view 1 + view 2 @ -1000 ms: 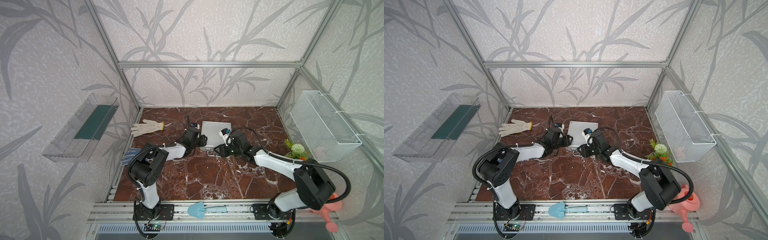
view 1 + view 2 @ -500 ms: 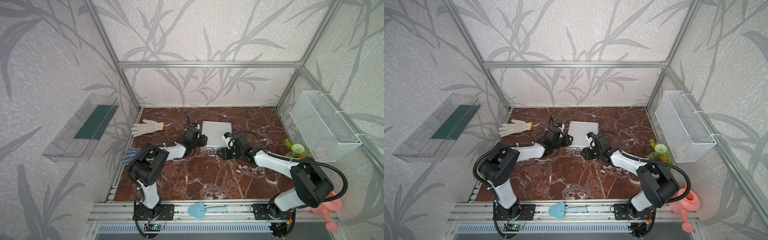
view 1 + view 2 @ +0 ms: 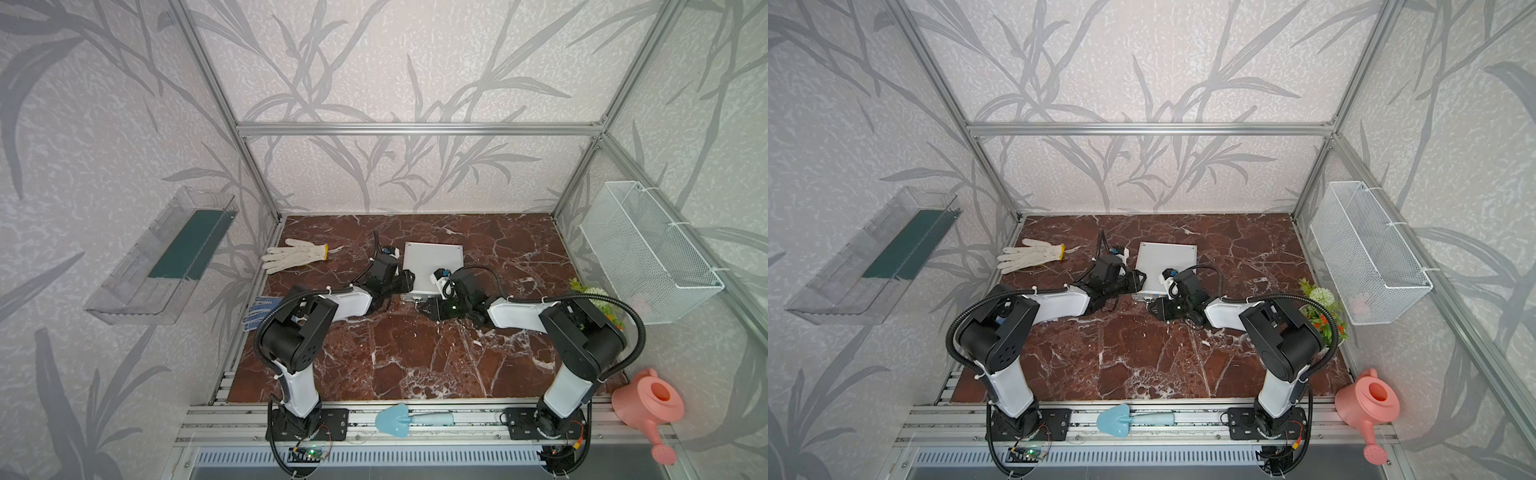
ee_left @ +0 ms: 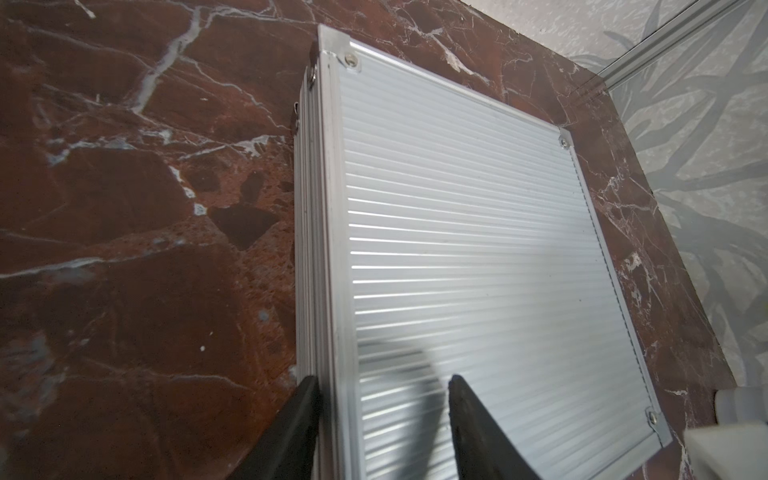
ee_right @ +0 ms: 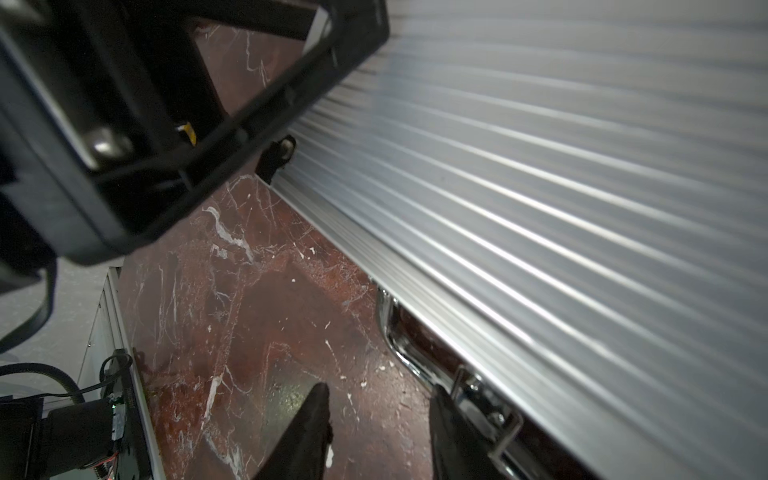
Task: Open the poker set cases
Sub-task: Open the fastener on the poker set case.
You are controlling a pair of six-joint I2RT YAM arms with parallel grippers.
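Both top views are showing the silver case [image 3: 432, 266] lying flat and shut, mid-way across the counter [image 3: 415, 353]. Left wrist view is showing the left jaws standing parted astride its side edge, bracing it, I'd guess. Right wrist view is showing the right jaws gaping empty beside the latch [image 5: 498, 419]; flipping that looks next.

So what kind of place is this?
Probably a robot test booth, not a real room: two arms bolted to a rail, a metal frame holding wallpapered walls, and garden props like a watering can and trowel.
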